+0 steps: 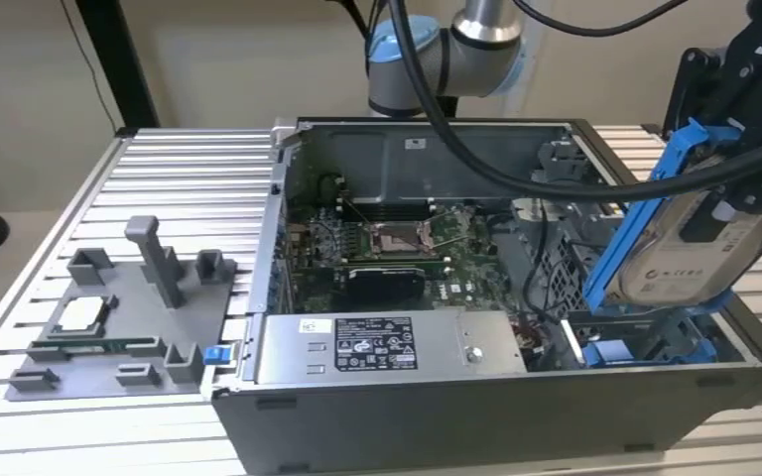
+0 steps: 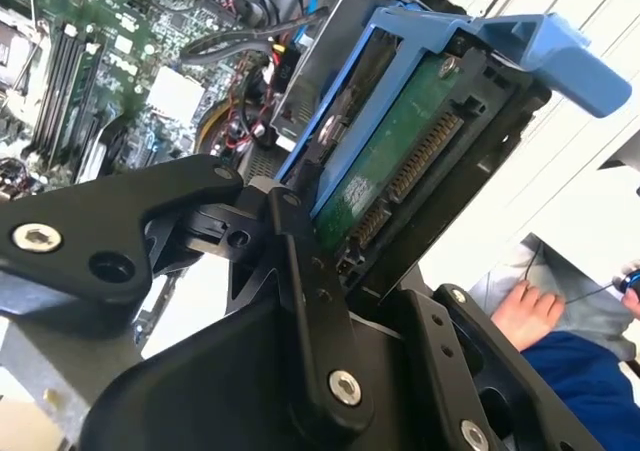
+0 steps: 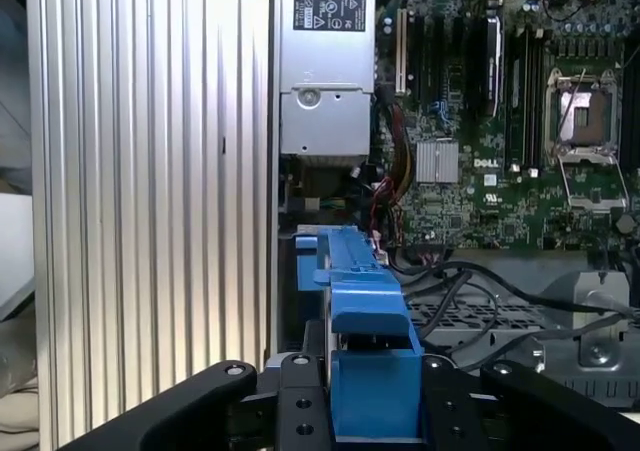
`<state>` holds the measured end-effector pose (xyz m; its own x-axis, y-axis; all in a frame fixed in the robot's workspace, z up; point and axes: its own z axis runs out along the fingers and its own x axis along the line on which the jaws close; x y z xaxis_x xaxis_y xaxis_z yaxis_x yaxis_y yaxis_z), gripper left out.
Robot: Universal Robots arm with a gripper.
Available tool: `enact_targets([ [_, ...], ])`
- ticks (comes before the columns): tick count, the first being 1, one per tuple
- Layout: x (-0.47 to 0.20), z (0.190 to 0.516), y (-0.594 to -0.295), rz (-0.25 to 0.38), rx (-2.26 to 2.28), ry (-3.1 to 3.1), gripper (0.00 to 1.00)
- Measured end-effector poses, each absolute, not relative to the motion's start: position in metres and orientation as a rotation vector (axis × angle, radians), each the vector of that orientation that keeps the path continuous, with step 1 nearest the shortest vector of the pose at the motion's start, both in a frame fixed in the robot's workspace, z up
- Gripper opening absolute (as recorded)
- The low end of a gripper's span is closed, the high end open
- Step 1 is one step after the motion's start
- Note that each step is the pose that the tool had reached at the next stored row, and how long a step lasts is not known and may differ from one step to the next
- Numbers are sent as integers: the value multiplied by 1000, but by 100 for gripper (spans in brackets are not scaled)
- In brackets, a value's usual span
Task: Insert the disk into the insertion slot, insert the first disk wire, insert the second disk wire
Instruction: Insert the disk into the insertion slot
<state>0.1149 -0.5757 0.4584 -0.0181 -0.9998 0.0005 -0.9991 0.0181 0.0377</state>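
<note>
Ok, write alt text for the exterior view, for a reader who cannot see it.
The tool holds the disk, in its blue carrier, tilted steeply over the insertion slot at the exterior view's right end of an open computer case. A grey power-supply box lies inside the case, and a grey fixture lies on the ribbed table.

White lettering runs across the black housing of my claw (image 1: 729,203), at two o'clock in the exterior view, cut off by the edge. The disk (image 1: 679,248) I hold, at three o'clock, wears a pale label (image 1: 673,268) with dark print too fine to read. The power-supply box (image 1: 474,342), at six o'clock, bears a black label (image 1: 354,344) crowded with small print and marks. In the first wrist view a short white word stands on the motherboard (image 3: 470,201). A tiny white sticker (image 1: 415,144) sits on the case wall (image 1: 487,164) at twelve o'clock, unreadable
</note>
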Motion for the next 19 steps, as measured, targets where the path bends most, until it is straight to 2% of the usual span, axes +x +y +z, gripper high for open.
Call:
enact_targets([
  [19,122,436,-577,-40,2202,-2230,0],
])
